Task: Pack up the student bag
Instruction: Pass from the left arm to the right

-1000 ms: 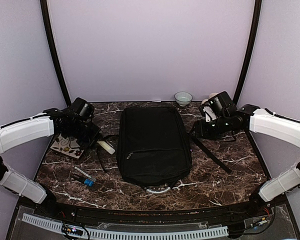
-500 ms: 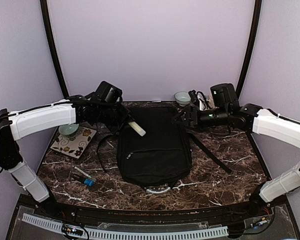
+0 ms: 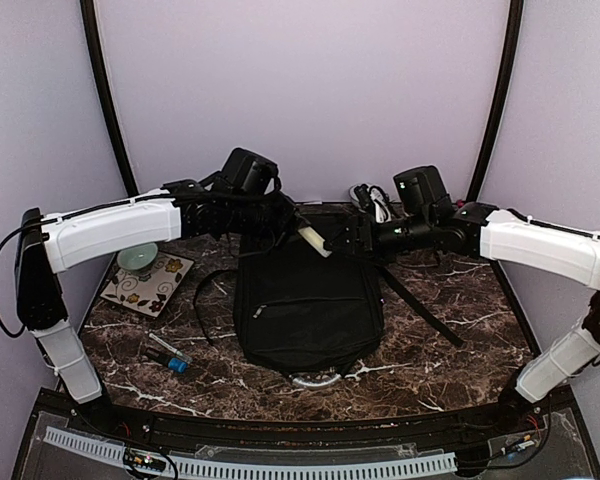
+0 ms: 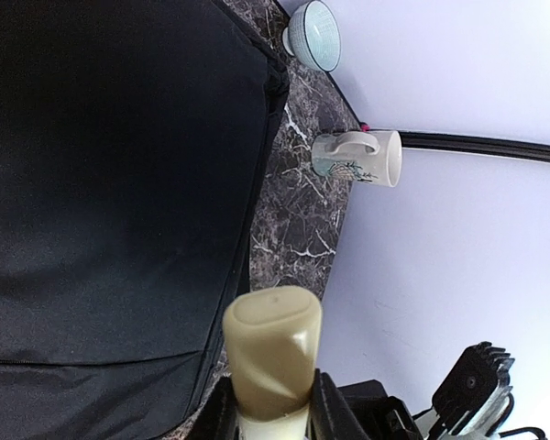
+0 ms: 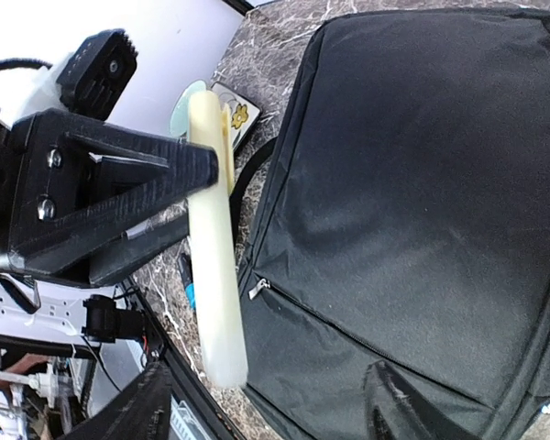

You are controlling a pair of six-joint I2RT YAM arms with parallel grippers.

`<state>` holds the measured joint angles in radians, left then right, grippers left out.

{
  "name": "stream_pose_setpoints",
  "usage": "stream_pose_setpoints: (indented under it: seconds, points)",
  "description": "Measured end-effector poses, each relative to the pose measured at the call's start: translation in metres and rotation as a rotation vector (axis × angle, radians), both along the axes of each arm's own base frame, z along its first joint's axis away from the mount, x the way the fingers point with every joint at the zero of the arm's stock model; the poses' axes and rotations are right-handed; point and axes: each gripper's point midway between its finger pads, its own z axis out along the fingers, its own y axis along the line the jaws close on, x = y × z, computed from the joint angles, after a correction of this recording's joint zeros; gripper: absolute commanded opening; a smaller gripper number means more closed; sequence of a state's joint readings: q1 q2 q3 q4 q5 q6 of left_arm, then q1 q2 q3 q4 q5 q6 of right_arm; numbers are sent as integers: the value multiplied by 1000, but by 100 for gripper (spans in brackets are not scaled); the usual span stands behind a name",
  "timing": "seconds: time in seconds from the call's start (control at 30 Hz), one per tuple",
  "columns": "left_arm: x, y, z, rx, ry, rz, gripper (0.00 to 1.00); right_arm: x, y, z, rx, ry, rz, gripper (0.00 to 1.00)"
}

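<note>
The student bag (image 3: 310, 295) lies flat and zipped in the middle of the table, a silvery loop handle (image 3: 315, 380) at its near end. Above its far end my left gripper (image 3: 298, 232) is shut on a cream tube (image 3: 314, 241), gripped by one end (image 4: 273, 344) between black fingers (image 4: 333, 408). My right gripper (image 3: 342, 243) faces it from the right, open and holding nothing. In the right wrist view the cream tube (image 5: 215, 266) sticks out of the left gripper (image 5: 101, 202) towards the gap between my right fingers (image 5: 151, 408), without touching them.
A pale bowl (image 3: 138, 258) sits on a patterned card (image 3: 145, 288) at the left. A blue pen (image 3: 170, 358) lies near the front left. A long black strap (image 3: 420, 305) trails right of the bag. A white mug (image 4: 357, 158) and a bowl (image 4: 313, 35) stand at the back.
Both arms swung inward over the bag's far end. The left one lifted the cream tube from the table left of the bag. The right gripper opened wider.
</note>
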<state>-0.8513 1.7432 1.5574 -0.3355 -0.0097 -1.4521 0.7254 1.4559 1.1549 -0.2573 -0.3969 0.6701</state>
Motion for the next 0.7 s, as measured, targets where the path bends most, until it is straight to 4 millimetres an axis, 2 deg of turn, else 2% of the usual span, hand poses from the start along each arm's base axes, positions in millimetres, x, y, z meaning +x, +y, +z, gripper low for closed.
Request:
stream_pose_setpoints:
  seconds: [0.2, 0.27, 0.4, 0.6, 0.7]
  points:
    - [-3, -6, -2, -12, 10, -3, 13, 7, 10, 4, 17, -5, 11, 38]
    - [-3, -7, -1, -16, 10, -3, 12, 9, 13, 5, 22, -11, 23, 35]
    - [-2, -9, 0, -25, 4, -1, 12, 10, 18, 2, 26, 1, 38, 37]
    - [-2, -11, 3, -37, -2, -1, 12, 6, 23, 2, 45, 17, 68, 12]
    - [-1, -12, 4, -44, -5, 0, 12, 6, 25, 6, 64, 19, 67, 5]
